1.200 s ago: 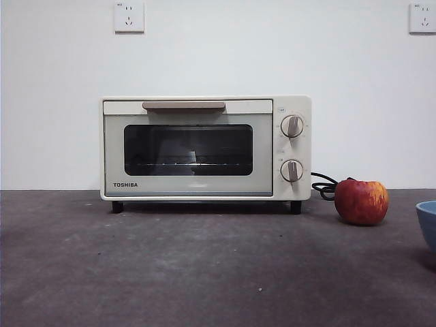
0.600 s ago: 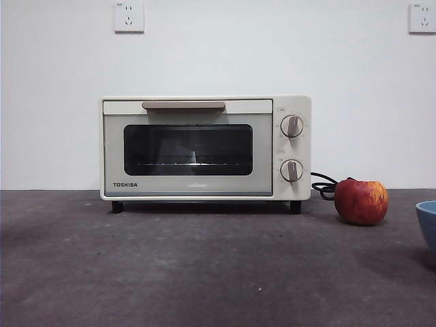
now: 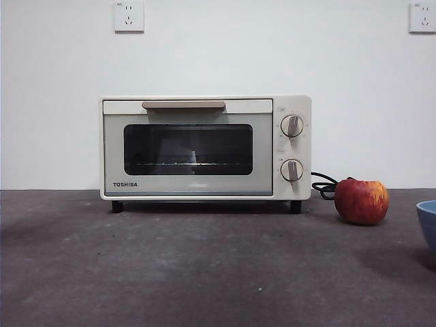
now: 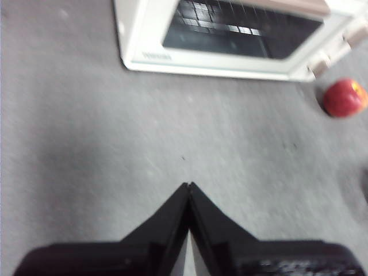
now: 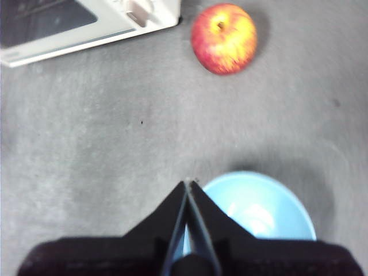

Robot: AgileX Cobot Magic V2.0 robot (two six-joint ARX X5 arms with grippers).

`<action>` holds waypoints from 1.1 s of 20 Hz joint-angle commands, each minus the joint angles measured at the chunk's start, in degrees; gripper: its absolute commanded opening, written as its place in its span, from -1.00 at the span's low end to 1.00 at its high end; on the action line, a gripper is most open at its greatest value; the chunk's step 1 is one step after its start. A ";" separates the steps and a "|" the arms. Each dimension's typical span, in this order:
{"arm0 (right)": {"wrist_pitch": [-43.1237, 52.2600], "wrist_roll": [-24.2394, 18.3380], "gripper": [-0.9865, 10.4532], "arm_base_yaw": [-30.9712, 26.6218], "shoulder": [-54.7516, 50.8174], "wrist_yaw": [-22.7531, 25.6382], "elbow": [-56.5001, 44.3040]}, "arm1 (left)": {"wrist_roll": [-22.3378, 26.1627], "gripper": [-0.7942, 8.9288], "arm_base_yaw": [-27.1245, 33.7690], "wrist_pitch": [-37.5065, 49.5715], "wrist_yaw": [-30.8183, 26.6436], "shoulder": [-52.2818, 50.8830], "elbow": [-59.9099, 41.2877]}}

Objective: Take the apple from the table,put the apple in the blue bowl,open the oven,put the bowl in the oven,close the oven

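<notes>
The red apple [image 3: 361, 201] sits on the dark grey table [image 3: 204, 266] just right of the cream oven [image 3: 205, 148], whose glass door is closed. It shows too in the right wrist view as the apple [image 5: 223, 38] and, small, in the left wrist view as the apple [image 4: 344, 98]. The blue bowl [image 3: 427, 223] stands empty at the right edge, and the bowl [image 5: 259, 208] lies close under my right gripper [image 5: 187, 183], which is shut and empty. My left gripper [image 4: 188, 185] hangs shut over bare table in front of the oven [image 4: 230, 34].
A black cord [image 3: 325, 185] curls behind the oven beside the apple. Two wall sockets [image 3: 129, 16] sit high on the white wall behind.
</notes>
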 commanded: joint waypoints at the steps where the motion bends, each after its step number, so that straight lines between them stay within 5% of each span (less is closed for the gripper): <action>1: 0.74 -1.79 -0.80 0.02 3.80 -0.17 1.31 | 1.27 -0.85 0.00 -0.94 1.97 0.17 0.04; 6: 2.78 -2.25 -0.27 2.01 14.34 0.52 6.95 | 1.22 -0.85 -2.10 -0.94 3.23 0.31 0.04; 11: 2.99 -4.85 0.39 7.80 25.66 7.43 15.87 | 1.25 -0.85 -4.39 -0.63 3.19 1.33 0.04; 15: 1.33 -6.36 0.56 11.76 34.03 16.85 23.06 | 1.27 -0.85 -5.29 -0.52 3.21 2.38 0.04; 22: 1.73 -8.11 0.56 12.00 45.90 19.02 30.56 | 1.53 -0.85 -5.46 -0.35 2.80 4.02 0.04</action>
